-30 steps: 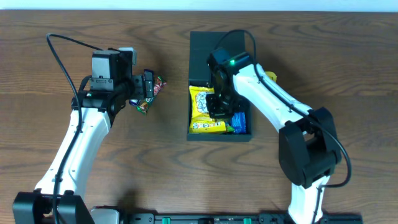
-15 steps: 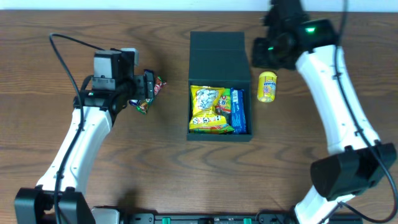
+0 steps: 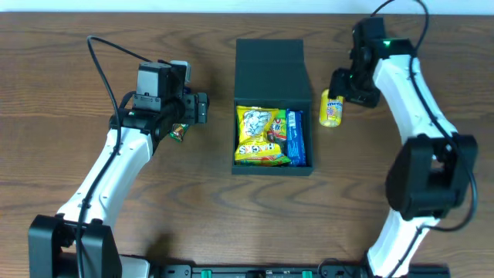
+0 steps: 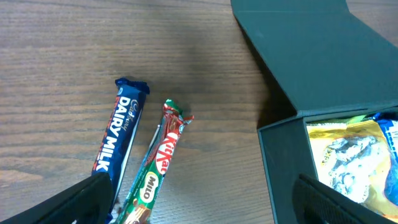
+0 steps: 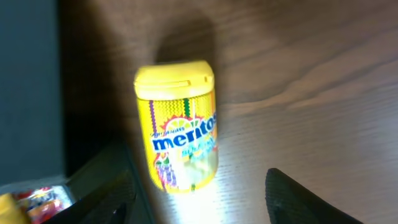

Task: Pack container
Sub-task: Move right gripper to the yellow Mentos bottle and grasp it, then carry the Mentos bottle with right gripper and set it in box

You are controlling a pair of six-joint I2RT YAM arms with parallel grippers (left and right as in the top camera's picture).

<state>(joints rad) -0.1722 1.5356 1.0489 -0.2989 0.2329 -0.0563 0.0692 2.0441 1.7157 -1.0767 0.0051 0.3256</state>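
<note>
Dairy Milk bar (image 4: 121, 134), KitKat (image 4: 169, 140), Mentos tub (image 5: 180, 124) lie on table (image 4: 62, 43)

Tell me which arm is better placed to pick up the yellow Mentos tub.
Right. The right gripper, open, hangs over the Mentos tub beside the container; the left gripper is across it, over the chocolate bars.

We are seeing only the tips of the left fingers (image 4: 74, 202), the bottom edge cutting them off. One is covering the lower end of the Dairy Milk bar (image 4: 122, 134); the Milo bar (image 4: 144, 190) is running out of the picture there too. The right edge is cropping the container (image 4: 323, 74). From overhead, the left arm (image 3: 158, 96) is hiding the bars but for a green scrap (image 3: 178, 133). The Mentos tub (image 5: 180, 134) is showing blurred, its small print unreadable.
</note>
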